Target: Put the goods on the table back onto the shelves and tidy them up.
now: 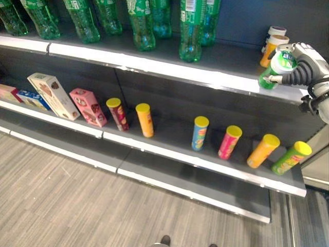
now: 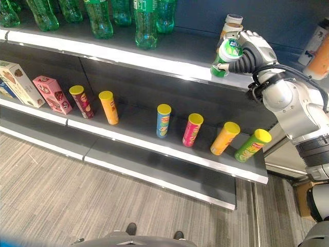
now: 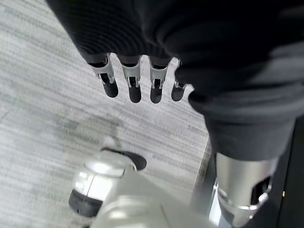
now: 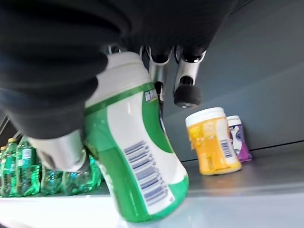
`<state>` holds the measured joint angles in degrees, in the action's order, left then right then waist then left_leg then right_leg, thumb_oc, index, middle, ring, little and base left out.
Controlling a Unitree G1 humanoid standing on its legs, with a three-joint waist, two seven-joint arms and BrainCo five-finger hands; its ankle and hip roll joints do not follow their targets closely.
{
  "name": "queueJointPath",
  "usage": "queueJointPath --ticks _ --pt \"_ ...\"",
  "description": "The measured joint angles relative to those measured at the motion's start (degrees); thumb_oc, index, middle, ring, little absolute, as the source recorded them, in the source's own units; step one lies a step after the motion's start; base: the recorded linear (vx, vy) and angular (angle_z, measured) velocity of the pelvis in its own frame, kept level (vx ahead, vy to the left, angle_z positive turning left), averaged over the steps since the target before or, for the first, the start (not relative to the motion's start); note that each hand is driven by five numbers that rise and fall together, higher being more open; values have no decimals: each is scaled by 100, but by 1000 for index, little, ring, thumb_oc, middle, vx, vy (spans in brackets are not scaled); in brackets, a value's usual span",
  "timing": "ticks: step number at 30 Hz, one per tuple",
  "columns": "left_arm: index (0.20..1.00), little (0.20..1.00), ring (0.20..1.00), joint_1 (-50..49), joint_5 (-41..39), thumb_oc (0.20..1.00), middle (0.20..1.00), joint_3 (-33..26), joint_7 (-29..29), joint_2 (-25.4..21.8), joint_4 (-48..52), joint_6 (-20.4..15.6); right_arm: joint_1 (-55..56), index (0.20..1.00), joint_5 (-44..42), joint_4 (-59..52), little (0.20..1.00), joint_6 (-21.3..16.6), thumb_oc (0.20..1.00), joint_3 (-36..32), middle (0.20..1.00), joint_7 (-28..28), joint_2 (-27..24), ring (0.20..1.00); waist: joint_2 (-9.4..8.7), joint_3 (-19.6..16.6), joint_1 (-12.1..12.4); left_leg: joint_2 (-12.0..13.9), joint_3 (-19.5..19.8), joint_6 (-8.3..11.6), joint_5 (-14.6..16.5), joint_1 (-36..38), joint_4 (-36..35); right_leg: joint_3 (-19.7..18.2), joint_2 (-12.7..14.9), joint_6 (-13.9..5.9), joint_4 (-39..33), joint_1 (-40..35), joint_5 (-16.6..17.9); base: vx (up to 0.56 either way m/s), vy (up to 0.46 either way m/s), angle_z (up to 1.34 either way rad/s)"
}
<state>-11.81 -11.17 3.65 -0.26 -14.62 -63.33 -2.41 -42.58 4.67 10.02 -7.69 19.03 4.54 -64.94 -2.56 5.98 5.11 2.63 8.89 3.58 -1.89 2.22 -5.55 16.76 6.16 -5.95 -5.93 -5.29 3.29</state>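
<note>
My right hand [image 2: 255, 50] is shut on a green and white tub [image 2: 226, 54] with a white lid, at the front edge of the upper shelf [image 1: 169, 69] near its right end. In the right wrist view the tub [image 4: 137, 156] is tilted, its base at the shelf surface, with my thumb and fingers [image 4: 186, 85] round its top. Just behind it on the same shelf stand an orange tub [image 4: 211, 140] and a purple one [image 4: 238, 137]. My left hand [image 3: 134, 80] hangs over the grey floor with straight fingers, holding nothing.
Green soda bottles [image 1: 141, 23] line the upper shelf to the left of the tubs. The shelf below carries several upright crisp cans [image 1: 200, 133] and, at its left, snack boxes [image 1: 51, 95]. A low bare shelf [image 1: 195, 177] runs underneath.
</note>
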Motion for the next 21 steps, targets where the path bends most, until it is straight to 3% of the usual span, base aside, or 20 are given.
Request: queueJointPath --ticks 8,21 --pt "1000 1000 1000 24 -1 1000 1000 43 2 -8 35 -9 -235 200 224 606 200 144 200 40 200 150 -161 200 -117 35 41 -14 39 -22 -29 -25 0 39 8 -10 0 0 -7 10 2 2" --pt "1000 1000 1000 19 -116 1000 1000 47 0 -8 52 -17 -798 200 165 1131 200 199 200 675 200 96 -161 200 -124 43 164 -39 164 -16 -42 -87 27 163 21 -37 1 -5 -35 12 -2 5"
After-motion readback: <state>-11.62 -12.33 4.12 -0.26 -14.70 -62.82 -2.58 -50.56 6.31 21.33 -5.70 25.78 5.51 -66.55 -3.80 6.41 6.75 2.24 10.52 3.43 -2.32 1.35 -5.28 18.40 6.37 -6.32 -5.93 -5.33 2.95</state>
